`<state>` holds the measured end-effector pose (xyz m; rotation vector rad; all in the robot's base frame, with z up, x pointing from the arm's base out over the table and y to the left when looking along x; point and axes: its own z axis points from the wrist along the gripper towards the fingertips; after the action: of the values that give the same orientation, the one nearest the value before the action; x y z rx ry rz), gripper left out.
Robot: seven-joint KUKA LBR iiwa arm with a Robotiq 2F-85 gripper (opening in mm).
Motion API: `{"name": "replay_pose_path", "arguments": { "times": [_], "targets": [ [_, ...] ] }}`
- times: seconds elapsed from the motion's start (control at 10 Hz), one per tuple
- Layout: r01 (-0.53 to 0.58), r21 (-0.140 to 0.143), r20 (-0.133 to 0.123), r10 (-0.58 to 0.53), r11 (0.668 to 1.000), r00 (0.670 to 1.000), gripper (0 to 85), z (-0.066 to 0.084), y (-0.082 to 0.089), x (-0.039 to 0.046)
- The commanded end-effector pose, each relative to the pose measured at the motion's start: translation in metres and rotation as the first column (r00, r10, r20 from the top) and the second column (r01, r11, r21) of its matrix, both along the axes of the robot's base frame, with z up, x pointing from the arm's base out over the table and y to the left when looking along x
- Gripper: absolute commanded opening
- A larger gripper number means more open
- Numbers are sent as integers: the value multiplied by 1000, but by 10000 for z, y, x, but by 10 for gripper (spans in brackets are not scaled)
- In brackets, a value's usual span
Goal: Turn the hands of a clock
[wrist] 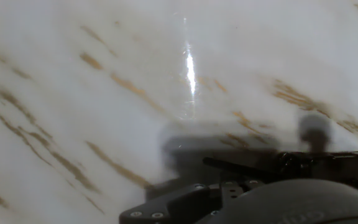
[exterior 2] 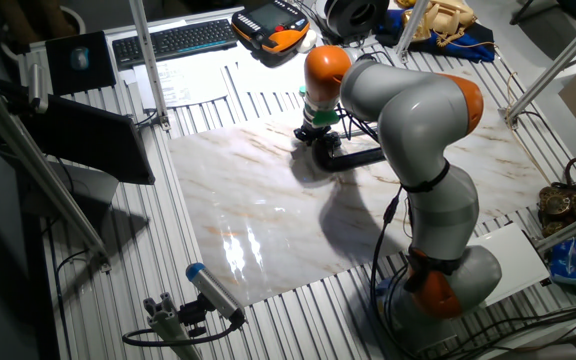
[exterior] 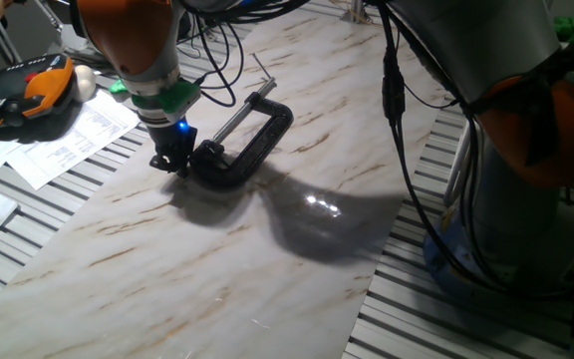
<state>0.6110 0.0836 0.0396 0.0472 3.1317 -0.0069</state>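
I am looking at the clock (exterior: 252, 140), which here is a black C-shaped screw clamp lying flat on the marble-patterned surface (exterior: 217, 269), its silver threaded rod (exterior: 233, 121) running back toward the far edge. The hands (exterior: 261, 68) are showing as a thin cross-pin at the far end of that rod, well apart from where my gripper (exterior: 170, 160) is sitting now. The clamp is looking like heavy, rigid metal, so I am expecting it to stay put under light sideways force, though the surface is glossy and it could slide if I push hard. The pin is slim and stiff; I am judging that the best hold is across one free end of it, or pushing against its side, so it turns about the rod's axis. Smooth metal like that is likely to slip between my fingers unless I am squeezing squarely.

My arm is reaching down over the surface with the wrist pointing nearly straight down, the orange link and green ring above the gripper. The gripper is hovering low just beside the jaw end of the clamp's frame, on the side away from the pin; whether it is touching the frame I cannot tell. I cannot tell whether my jaws are parted or closed: the fixed views are too small, and the hand view is blurred, showing mostly marble and dark hardware at the bottom.
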Motion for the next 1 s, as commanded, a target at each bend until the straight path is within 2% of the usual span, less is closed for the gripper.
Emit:
{"name": "replay_pose_path", "arguments": {
  "times": [0.0,0.2,0.9],
  "targets": [
    [1,3,0,-1,1000,1000,0,-11,4,7],
    [9,9,-15,-9,1000,1000,0,-12,23,12],
    [9,0,-24,-9,1000,1000,0,-11,54,32]
  ]
}}
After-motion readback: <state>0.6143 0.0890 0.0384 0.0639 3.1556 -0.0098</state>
